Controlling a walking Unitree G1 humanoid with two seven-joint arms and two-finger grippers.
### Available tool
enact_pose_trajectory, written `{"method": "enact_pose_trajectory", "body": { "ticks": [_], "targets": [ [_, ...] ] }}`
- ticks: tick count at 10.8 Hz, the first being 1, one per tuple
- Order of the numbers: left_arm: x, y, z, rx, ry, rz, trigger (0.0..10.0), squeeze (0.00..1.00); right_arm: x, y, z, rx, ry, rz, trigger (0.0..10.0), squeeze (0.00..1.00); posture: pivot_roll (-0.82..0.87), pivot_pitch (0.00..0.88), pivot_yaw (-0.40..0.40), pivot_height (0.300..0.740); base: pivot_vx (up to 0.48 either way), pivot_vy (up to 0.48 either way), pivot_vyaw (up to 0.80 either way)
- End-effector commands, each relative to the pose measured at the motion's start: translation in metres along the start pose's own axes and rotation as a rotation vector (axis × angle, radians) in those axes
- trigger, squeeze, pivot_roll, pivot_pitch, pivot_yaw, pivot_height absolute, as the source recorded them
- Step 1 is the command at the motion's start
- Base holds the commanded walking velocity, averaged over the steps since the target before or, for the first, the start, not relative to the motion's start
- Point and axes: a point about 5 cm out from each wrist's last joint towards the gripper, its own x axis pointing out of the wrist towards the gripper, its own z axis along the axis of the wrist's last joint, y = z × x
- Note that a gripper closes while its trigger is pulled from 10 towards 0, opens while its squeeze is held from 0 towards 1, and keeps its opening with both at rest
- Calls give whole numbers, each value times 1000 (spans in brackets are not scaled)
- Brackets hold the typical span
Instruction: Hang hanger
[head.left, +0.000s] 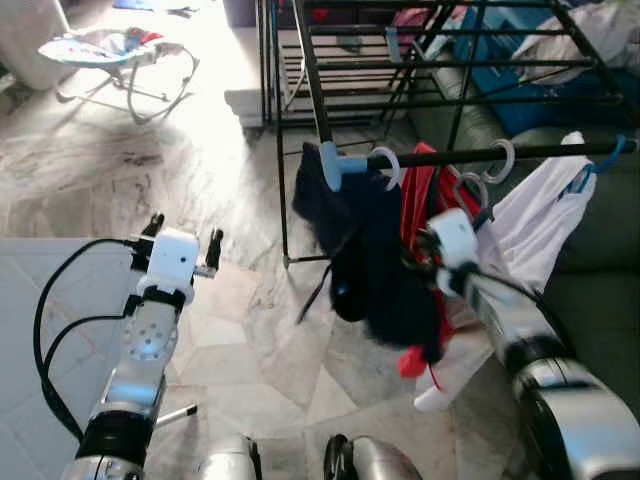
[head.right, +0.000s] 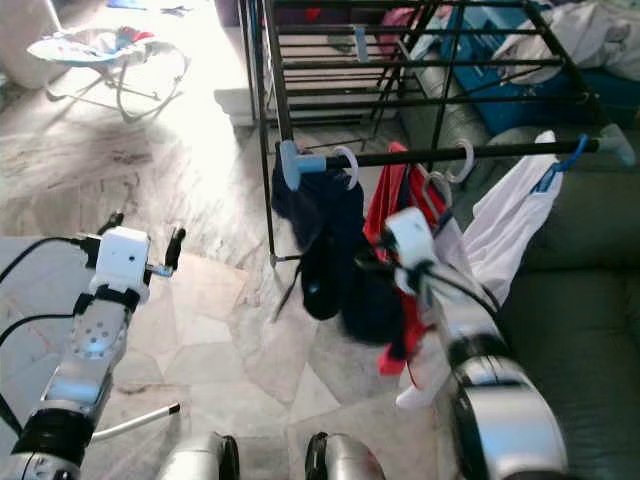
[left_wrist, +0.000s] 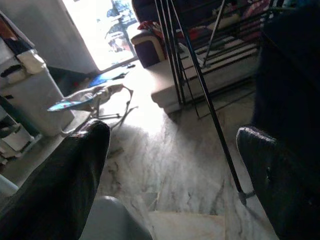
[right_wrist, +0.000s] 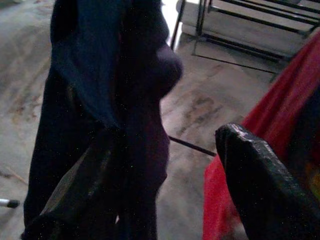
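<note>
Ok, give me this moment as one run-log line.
right gripper: open, at dark navy garment on black rail | left gripper: open, idle over marble floor | red garment, white garment hung

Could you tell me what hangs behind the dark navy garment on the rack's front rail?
A red garment hangs behind the navy garment on the rail, a white garment beyond. The right gripper, fingers apart, is beside them. Navy's hanger hook is visible.

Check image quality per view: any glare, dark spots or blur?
Left eye view: sunlight blows out the floor near the baby bouncer; the drying rack stays readable. Right eye view: same glare. Left wrist view: doorway overexposed, near fingers dark and soft. Right wrist view: dim, dark garment close and blurred, red garment at the edge.
</note>
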Motion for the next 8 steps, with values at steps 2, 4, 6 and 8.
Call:
{"method": "enact_pose_trajectory", "body": {
  "ticks": [2, 4, 6, 8],
  "targets": [
    [-1, -2, -1, -10, 11, -5, 10000, 0, 10, 5, 10, 27, -10, 27, 0, 0, 68, 113, -75, 740, 0, 0, 0],
    [-3, -7, -2, -16, 16, -19, 10000, 0, 15, 14, 11, 27, -3, 66, 0, 0, 68, 120, -78, 740, 0, 0, 0],
    [-4, -6, -3, -17, 24, -18, 10000, 0, 15, 11, 10, 16, 14, 30, 0, 0, 67, 121, -80, 740, 0, 0, 0],
    [-3, -9, -3, -22, 26, -19, 10000, 0, 13, 7, 4, 12, 47, -43, 0, 0, 64, 119, -79, 740, 0, 0, 0]
  ]
}}
